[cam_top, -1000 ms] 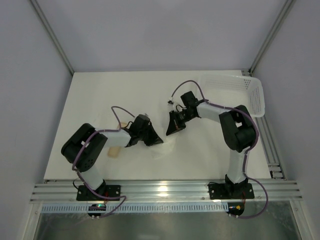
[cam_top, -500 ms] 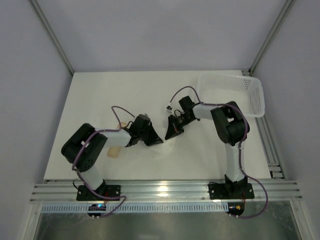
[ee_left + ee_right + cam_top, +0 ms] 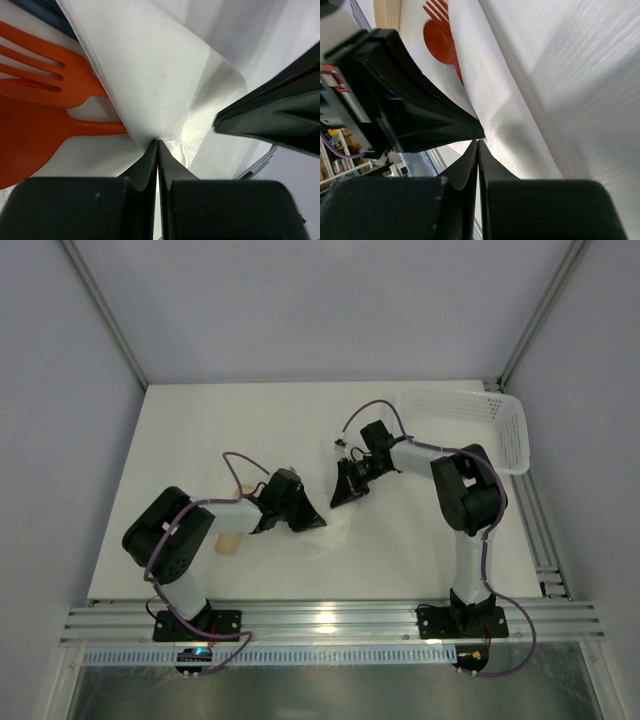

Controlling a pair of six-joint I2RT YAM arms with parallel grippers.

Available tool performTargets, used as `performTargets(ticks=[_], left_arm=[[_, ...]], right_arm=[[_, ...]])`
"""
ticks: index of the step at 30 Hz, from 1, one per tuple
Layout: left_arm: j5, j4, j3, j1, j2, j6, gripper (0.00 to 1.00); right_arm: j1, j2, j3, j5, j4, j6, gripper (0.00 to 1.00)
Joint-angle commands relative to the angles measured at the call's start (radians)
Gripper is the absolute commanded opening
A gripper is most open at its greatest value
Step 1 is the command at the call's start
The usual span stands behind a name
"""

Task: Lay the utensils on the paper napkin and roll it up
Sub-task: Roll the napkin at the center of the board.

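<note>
The paper napkin (image 3: 150, 75) lies folded over the utensils. An orange fork (image 3: 35, 60) and an orange spoon (image 3: 30, 145) stick out from under its fold. My left gripper (image 3: 157, 142) is shut, pinching the napkin's folded edge at its very tips. My right gripper (image 3: 478, 141) is shut too, with its tips on the napkin's edge (image 3: 495, 100), right behind the left one. The fork tines (image 3: 436, 9) and spoon bowl (image 3: 440, 42) show past it. In the top view both grippers, left (image 3: 305, 518) and right (image 3: 343, 496), meet at mid-table. The dark stick is hidden.
A white perforated basket (image 3: 470, 425) stands at the back right. A short beige cylinder-like piece (image 3: 228, 542) lies under the left arm, beside its elbow. The table's front rail runs just before the arm bases.
The right gripper dipped slightly toward the left gripper, then drew back up and away a little, and its elbow swung. The left arm has stayed put.
</note>
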Motion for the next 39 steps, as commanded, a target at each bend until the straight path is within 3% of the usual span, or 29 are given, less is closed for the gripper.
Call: performTargets(ticks=[1, 6, 17, 31, 39], left_arm=[[-0.040, -0.098, -0.001, -0.004, -0.001, 0.022, 0.00], [-0.040, -0.098, 0.003, -0.004, 0.001, 0.022, 0.00], [-0.039, -0.105, 0.012, -0.006, 0.005, 0.026, 0.00], [-0.043, -0.115, 0.012, -0.006, -0.002, 0.030, 0.00], [-0.046, -0.118, 0.006, -0.006, -0.007, 0.030, 0.00]], right_arm=[[-0.028, -0.083, 0.071, 0.045, -0.040, -0.017, 0.04], [-0.039, -0.087, 0.051, 0.161, -0.100, -0.060, 0.04], [-0.054, -0.150, -0.055, 0.290, -0.040, -0.039, 0.04], [-0.062, -0.075, -0.046, 0.344, -0.047, -0.048, 0.04], [-0.062, -0.147, 0.001, 0.307, -0.061, -0.034, 0.04]])
